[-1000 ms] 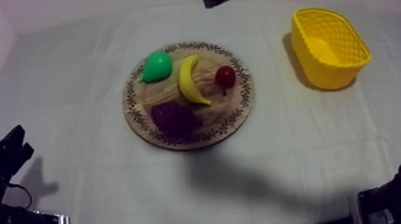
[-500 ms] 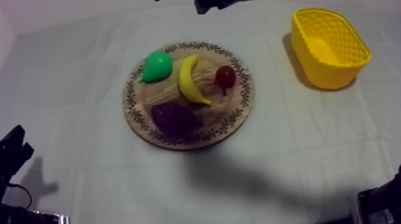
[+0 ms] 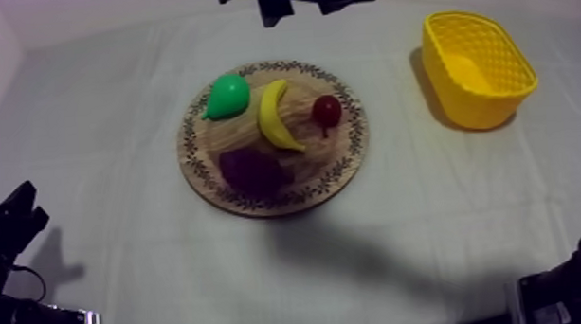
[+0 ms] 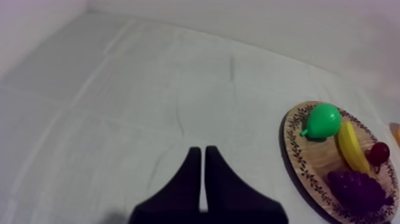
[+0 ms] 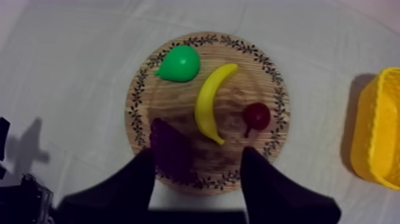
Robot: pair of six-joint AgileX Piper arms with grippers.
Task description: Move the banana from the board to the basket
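The yellow banana (image 3: 275, 117) lies curved across the middle of the round wooden board (image 3: 191, 150). The yellow basket (image 3: 479, 64) stands at the far right of the table. My right gripper (image 3: 300, 0) hangs high over the table's far edge, beyond the board. In the right wrist view its fingers (image 5: 143, 176) stand apart with nothing between them, looking down on the banana (image 5: 209, 110) and board (image 5: 134, 113). My left gripper (image 3: 21, 208) rests low at the left. Its fingers (image 4: 200, 164) lie together as a narrow wedge, well away from the banana (image 4: 351, 148).
A green pear (image 3: 226, 96), purple grapes (image 3: 252, 171) and a small red fruit (image 3: 327, 110) share the board around the banana. Open cloth lies between the board and the basket (image 5: 375, 137). The walls rise close behind the table.
My right gripper has come further into the top view along the far edge, shifting left, and its fingers have spread apart. The fruit, the basket and the left arm have not moved.
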